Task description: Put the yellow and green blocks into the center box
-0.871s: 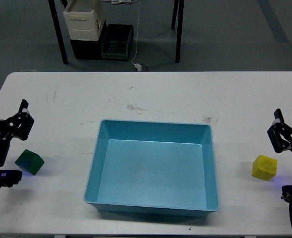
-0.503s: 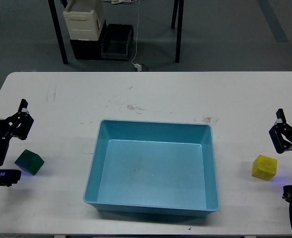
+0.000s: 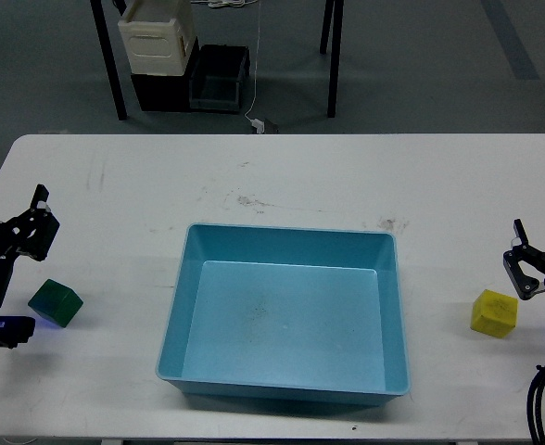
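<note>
The green block (image 3: 55, 303) lies on the white table (image 3: 347, 176) near its left edge. The yellow block (image 3: 493, 312) lies near the right edge. The light blue box (image 3: 289, 230) sits in the middle of the table and holds nothing. My left gripper (image 3: 37, 226) is open and empty, just behind and left of the green block, apart from it. My right gripper (image 3: 521, 260) is open and empty, just behind and right of the yellow block, not touching it.
Beyond the table's far edge, on the floor, stand a white crate (image 3: 158, 37) on black bins (image 3: 191, 82), with black table legs (image 3: 332, 56) and a hanging cable (image 3: 255, 83). Faint scuff marks (image 3: 249, 198) lie behind the box.
</note>
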Action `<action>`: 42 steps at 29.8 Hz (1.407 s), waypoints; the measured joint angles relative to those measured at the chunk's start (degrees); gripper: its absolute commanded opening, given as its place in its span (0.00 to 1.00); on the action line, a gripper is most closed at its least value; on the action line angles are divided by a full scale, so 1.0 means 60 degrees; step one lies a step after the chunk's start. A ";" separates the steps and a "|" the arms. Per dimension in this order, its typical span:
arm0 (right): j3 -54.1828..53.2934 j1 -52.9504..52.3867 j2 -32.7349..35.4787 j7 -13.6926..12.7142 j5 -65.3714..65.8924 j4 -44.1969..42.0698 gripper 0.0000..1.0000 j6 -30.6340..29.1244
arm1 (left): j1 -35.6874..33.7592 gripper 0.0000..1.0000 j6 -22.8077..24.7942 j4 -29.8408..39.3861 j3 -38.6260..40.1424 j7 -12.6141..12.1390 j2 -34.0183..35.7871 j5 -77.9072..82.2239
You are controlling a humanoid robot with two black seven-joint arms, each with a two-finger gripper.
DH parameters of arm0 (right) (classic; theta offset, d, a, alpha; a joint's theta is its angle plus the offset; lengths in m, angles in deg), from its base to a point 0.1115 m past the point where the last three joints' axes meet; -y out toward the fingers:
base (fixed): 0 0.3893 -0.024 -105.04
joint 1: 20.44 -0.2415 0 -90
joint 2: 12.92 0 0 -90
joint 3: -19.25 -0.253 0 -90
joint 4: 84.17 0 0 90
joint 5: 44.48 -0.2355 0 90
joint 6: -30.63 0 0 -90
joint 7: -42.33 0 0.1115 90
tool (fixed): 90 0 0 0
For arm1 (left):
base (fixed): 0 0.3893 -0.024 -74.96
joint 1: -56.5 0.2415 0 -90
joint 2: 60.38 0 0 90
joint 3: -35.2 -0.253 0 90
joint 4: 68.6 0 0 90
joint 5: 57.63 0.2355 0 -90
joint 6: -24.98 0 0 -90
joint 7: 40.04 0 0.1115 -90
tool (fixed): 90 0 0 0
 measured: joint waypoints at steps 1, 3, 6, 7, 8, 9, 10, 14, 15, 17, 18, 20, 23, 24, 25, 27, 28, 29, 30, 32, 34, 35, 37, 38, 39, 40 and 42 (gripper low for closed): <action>-0.0093 -0.0236 0.0232 0.0005 0.0461 -0.0003 1.00 0.0026 | -0.0007 1.00 -0.0006 -0.0006 0.0010 0.0007 0.0000 0.0003; -0.0285 -0.0892 0.0784 0.0017 0.1507 -0.0009 1.00 0.0078 | -0.0014 1.00 -0.0008 -0.0017 0.0035 0.0016 -0.0003 0.0007; -0.0359 -0.1815 0.1988 0.0045 0.3499 -0.0019 1.00 0.0083 | -0.0053 1.00 -0.0013 -0.0041 0.0050 0.0020 -0.0019 0.0010; -0.0308 -0.2199 0.2529 0.0093 0.4348 -0.0045 1.00 0.0063 | -0.0071 1.00 -0.0017 -0.0053 0.0051 0.0020 -0.0023 0.0010; -0.0184 -0.2533 0.3016 0.0206 0.5082 -0.0103 1.00 0.0031 | -0.0085 1.00 -0.0019 -0.0065 0.0054 0.0023 -0.0028 0.0009; 0.0072 -0.2911 0.3600 0.0434 0.5891 -0.0222 1.00 -0.0013 | -0.0101 1.00 -0.0020 -0.0077 0.0059 0.0027 -0.0035 0.0008; 0.0439 -0.3286 0.4197 0.0785 0.6623 -0.0384 1.00 -0.0048 | -0.0121 1.00 -0.0021 -0.0085 0.0061 0.0030 -0.0039 0.0004; 0.2316 -0.4986 0.6567 0.3273 0.8938 -0.1007 1.00 -0.0109 | -0.0168 1.00 -0.0027 -0.0099 0.0068 0.0037 -0.0044 -0.0003; 0.2918 -0.5407 0.7190 0.4004 0.9503 -0.1136 1.00 -0.0113 | -0.0181 1.00 -0.0031 -0.0103 0.0068 0.0037 -0.0052 -0.0004; 0.4108 -0.6183 0.8211 0.4895 1.0373 -0.1294 1.00 -0.0120 | -0.0213 1.00 -0.0035 -0.0108 0.0068 0.0038 -0.0067 -0.0005; 0.4749 -0.6637 0.8662 0.5116 1.0726 -0.1324 1.00 -0.0123 | -0.0224 1.00 -0.0035 -0.0113 0.0068 0.0042 -0.0076 -0.0005; 0.6008 -0.7609 0.9375 0.5292 1.1293 -0.1314 1.00 -0.0174 | -0.0239 1.00 -0.0036 -0.0120 0.0068 0.0044 -0.0084 -0.0005; 0.7847 -0.9121 0.9960 0.5340 1.2182 -0.1263 1.00 -0.0777 | -0.0249 1.00 -0.0036 -0.0132 0.0068 0.0047 -0.0087 -0.0004; 0.8349 -0.9599 1.0033 0.5343 1.2549 -0.1260 1.00 -0.1084 | -0.0249 1.00 -0.0036 -0.0133 0.0068 0.0048 -0.0087 -0.0005; 0.8915 -1.0149 1.0083 0.5346 1.3041 -0.1255 1.00 -0.1442 | -0.0249 1.00 -0.0036 -0.0133 0.0068 0.0050 -0.0087 -0.0005; 0.9968 -1.1023 1.0121 0.5349 1.4113 -0.1239 1.00 -0.1955 | -0.0249 1.00 -0.0036 -0.0133 0.0068 0.0051 -0.0087 -0.0005; 1.0513 -1.1405 1.0126 0.5349 1.4728 -0.1204 1.00 -0.2097 | -0.0250 1.00 -0.0036 -0.0132 0.0068 0.0051 -0.0087 -0.0005; 1.1033 -1.1737 1.0126 0.5349 1.5306 -0.1131 1.00 -0.2174 | -0.0264 1.00 -0.0036 -0.0133 0.0069 0.0052 -0.0090 -0.0005; 1.1436 -1.1961 1.0126 0.5349 1.5754 -0.1039 1.00 -0.2211 | -0.0293 1.00 -0.0036 -0.0133 0.0071 0.0052 -0.0094 -0.0005; 1.2222 -1.2267 1.0129 0.5350 1.6609 -0.0809 1.00 -0.2238 | -0.0357 1.00 -0.0035 -0.0154 0.0078 0.0098 -0.0096 -0.0005; 1.2850 -1.2359 1.0140 0.5350 1.7206 -0.0641 1.00 -0.2249 | -0.0425 1.00 -0.0031 -0.0213 0.0079 0.0198 -0.0095 -0.0005; 1.3174 -1.2372 1.0144 0.5349 1.7475 -0.0589 1.00 -0.2252 | -0.0482 1.00 -0.0025 -0.0243 0.0079 0.0238 -0.0095 -0.0005; 1.3757 -1.2373 1.0148 0.5347 1.7804 -0.0537 1.00 -0.2254 | -0.0566 1.00 -0.0019 -0.0271 0.0068 0.0269 -0.0091 -0.0005; 1.4053 -1.2366 1.0147 0.5347 1.7908 -0.0524 1.00 -0.2254 | -0.0616 1.00 -0.0019 -0.0279 0.0060 0.0281 -0.0089 -0.0005; 1.4303 -1.2346 1.0139 0.5345 1.7979 -0.0521 1.00 -0.2254 | -0.0662 1.00 -0.0020 -0.0283 0.0055 0.0291 -0.0087 -0.0005; 1.4510 -1.2322 1.0125 0.5345 1.8042 -0.0521 0.99 -0.2254 | -0.0716 1.00 -0.0020 -0.0290 0.0048 0.0294 -0.0087 -0.0004; 1.4912 -1.2265 1.0090 0.5345 1.8262 -0.0524 0.99 -0.2254 | -0.0780 1.00 -0.0034 -0.0341 0.0039 0.0296 -0.0086 0.0004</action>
